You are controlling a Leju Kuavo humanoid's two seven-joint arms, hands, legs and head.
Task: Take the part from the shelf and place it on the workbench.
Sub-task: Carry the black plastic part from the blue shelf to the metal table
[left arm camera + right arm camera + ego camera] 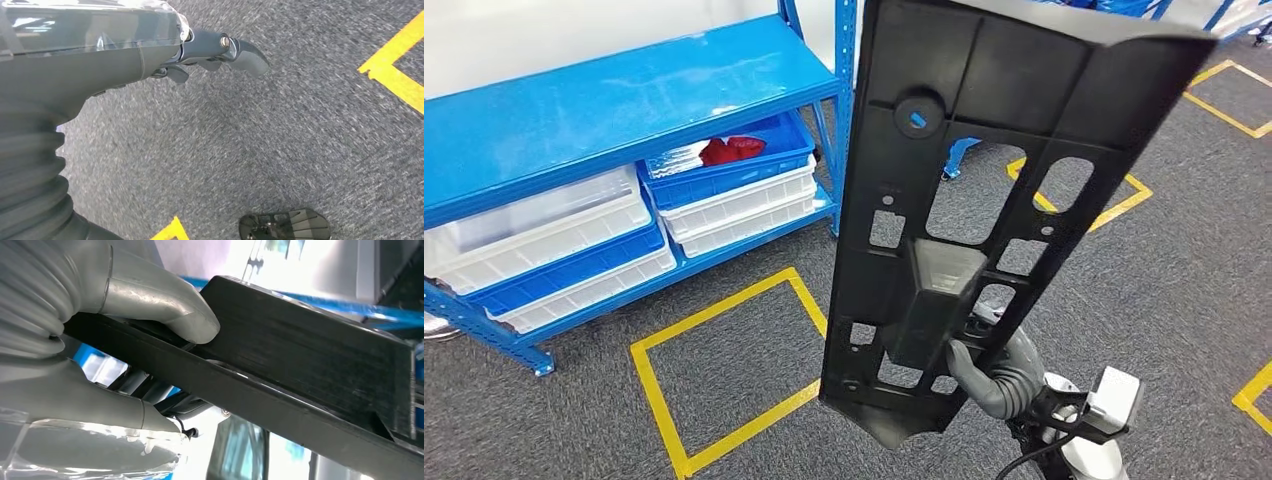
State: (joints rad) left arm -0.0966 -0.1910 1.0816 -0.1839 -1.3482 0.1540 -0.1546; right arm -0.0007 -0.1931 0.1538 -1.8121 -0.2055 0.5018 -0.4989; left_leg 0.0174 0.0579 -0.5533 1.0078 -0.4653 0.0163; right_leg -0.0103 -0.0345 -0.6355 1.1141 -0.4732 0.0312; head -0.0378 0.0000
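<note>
We carry the part (984, 200) — a long black ribbed panel with cut-outs — upright in front of the head camera, off the blue shelf (624, 110) that stands to our left. No table is visible yet, so we judge the carrying stage under way and the placing not yet begun.

The main risk, in our judgement, is the grip: the right hand (994, 370) holds the panel only near its lower end, so the tall free length could lever out and slip or swing. It also blocks much of our forward view.

In the right wrist view, the thumb (165, 305) presses on one face of the panel, with the fingers behind it. The left hand (220, 50) hangs over grey carpet (280, 150), holding nothing; how far its fingers spread we cannot tell.
</note>
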